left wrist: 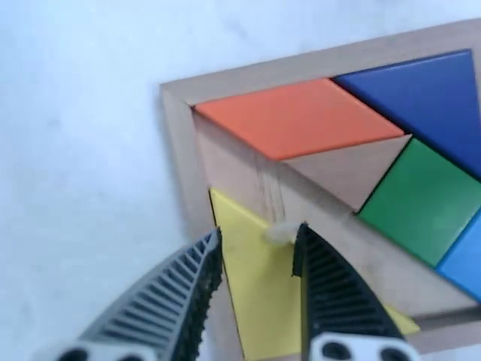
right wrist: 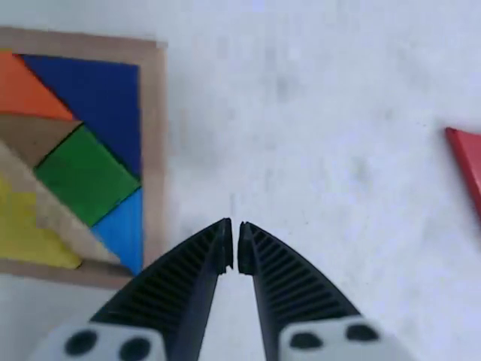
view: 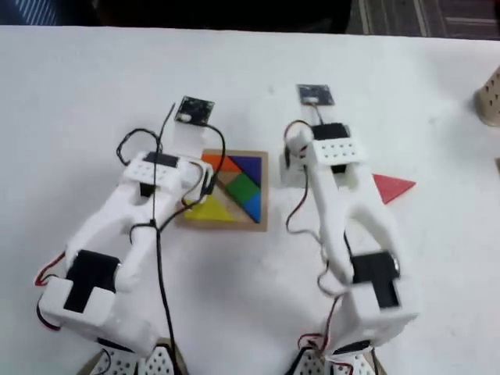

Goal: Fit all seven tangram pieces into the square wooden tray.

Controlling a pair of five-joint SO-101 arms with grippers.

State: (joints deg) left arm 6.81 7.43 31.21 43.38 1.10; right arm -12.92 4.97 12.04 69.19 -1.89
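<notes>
Tray (view: 264, 191) half-hidden by left arm (view: 117, 226); left gripper (left wrist: 258, 235) spread over yellow piece (left wrist: 259, 301); right gripper (right wrist: 234, 226) pressed together.

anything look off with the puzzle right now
The yellow piece sits crooked, one edge seemingly riding over the rim of the wooden tray instead of lying flat. The red triangle lies out on the table, apart.

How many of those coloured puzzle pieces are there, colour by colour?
orange piece: 1
dark blue piece: 1
green piece: 1
light blue piece: 1
yellow piece: 1
red piece: 1
plain wood piece: 1
Total: 7, with six in the wooden tray and the red one on the table beside it.
</notes>
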